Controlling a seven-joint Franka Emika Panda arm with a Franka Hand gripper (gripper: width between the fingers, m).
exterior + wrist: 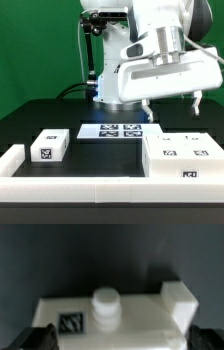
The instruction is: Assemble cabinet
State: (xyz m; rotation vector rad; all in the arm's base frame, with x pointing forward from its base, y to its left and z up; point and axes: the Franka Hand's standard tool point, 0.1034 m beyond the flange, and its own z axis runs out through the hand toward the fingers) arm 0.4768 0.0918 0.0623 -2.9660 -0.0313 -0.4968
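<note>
Shows the end effector point(172, 106) released, dark fingers point(34, 338) spread wide and clasping nothing, poised above the cabinet box point(182, 160). Places that box at the desk point(25, 128) front corner on the exterior view's right, long axis along the front edge, tagged faces turned up and forward. Catches, blurred in the wrist view, a round peg point(105, 303) upright on a white tagged part. Sets a drawer block point(48, 147) well apart, near the opposite front corner, tag toward the front edge.
</note>
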